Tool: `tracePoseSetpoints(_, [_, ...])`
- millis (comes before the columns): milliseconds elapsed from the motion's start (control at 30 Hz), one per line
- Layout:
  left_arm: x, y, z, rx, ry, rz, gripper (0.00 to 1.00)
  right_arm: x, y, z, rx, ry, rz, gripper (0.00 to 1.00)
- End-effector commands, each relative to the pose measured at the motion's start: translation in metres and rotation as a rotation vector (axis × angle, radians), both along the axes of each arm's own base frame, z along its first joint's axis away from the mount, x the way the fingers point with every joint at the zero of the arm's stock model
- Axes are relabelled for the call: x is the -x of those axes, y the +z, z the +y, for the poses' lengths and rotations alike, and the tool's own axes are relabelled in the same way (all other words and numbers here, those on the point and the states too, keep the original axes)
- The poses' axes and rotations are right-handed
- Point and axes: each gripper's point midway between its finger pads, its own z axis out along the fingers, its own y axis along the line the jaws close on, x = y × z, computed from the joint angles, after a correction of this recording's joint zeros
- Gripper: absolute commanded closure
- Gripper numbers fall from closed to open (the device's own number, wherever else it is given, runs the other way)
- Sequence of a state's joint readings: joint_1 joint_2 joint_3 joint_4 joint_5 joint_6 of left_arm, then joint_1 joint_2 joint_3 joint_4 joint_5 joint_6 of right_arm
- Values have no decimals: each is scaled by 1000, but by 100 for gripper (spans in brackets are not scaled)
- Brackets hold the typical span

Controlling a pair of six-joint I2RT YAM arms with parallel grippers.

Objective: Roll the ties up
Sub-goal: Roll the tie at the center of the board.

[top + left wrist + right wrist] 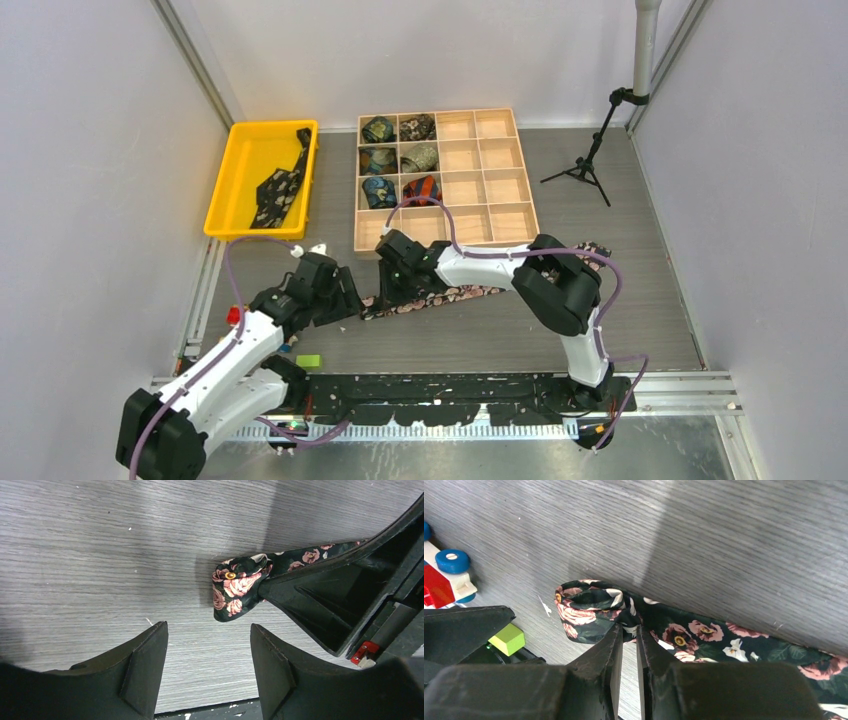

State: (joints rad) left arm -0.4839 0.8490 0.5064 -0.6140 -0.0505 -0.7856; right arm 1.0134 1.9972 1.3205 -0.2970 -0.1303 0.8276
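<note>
The dark floral tie (455,294) lies stretched across the table in front of the arms. Its left end (235,587) is folded into a small loose loop, which also shows in the right wrist view (589,611). My right gripper (629,629) is shut on the floral tie just behind that loop, with fabric pinched at the tips. My left gripper (208,627) is open and empty, its jaws wide apart just short of the loop and not touching it. The black dotted tie (278,185) lies unrolled in a yellow bin (225,180).
A wooden compartment box (500,190) at the back holds several rolled ties (400,160) in its left cells. A green block (507,638) and a red, white and blue toy (444,575) lie near the left arm. A small tripod (590,150) stands back right.
</note>
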Motion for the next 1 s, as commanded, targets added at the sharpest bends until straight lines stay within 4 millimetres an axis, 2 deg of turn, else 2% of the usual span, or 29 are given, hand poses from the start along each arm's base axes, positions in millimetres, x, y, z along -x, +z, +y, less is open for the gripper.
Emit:
tracePoseSetpoints(0, [-11, 1, -9, 30, -30, -51, 37, -11, 3, 3, -2, 7, -34, 79])
tracePoseSetpoints(300, [-21, -9, -18, 72, -60, -121, 39, -15, 2, 4, -14, 9, -28, 79])
tracePoseSetpoints(767, [-32, -21, -17, 163, 1, -250, 44, -12, -6, 3, -9, 16, -5, 79])
tracePoseSetpoints(967, [-35, -12, -25, 240, -11, -303, 46, -16, -4, 3, -15, 8, -7, 79])
